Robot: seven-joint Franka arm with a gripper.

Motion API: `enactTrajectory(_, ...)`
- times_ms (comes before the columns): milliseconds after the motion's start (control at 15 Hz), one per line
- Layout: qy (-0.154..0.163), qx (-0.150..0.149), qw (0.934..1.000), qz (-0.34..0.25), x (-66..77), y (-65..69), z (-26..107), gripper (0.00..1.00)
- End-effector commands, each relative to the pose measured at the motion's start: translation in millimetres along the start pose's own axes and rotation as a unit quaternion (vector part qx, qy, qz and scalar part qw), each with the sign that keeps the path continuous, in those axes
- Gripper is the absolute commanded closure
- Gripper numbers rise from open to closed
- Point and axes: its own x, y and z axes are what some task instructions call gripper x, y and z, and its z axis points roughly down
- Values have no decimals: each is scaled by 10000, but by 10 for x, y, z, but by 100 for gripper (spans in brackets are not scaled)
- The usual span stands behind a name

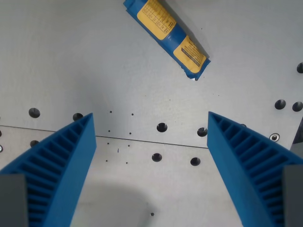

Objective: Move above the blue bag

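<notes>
The gripper (151,142) hangs with its two blue ribbed fingers (61,165) spread wide apart, one rising from the lower corner on the wrist view's left, the other from the lower corner on the wrist view's right. Nothing sits between them and neither tip touches anything; only the bare grey table (71,61) shows in the gap, with a thin seam line crossing from one finger to the other and a scatter of dark round holes (162,126) near it.

Beyond the fingertips, well apart from both, lies the blue bag (166,35). It is not centred over the gap: it sits farther out and slightly toward the finger on the wrist view's right. Its long axis runs diagonally, one end cut off by the picture's upper edge and the other pointing down toward the wrist view's right. The bag is a narrow, rolled or tube-like packet, deep blue with two yellow-orange label panels bearing small print too fine to read. It rests flat on the table.
</notes>
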Motion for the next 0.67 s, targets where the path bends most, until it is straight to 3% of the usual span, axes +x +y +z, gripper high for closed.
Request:
enactTrajectory(67, 24, -4, 10000, -1, -3, 0, -22, 0)
enactTrajectory(667, 28, -26, 9996, -262, 6, 3, 18, 0)
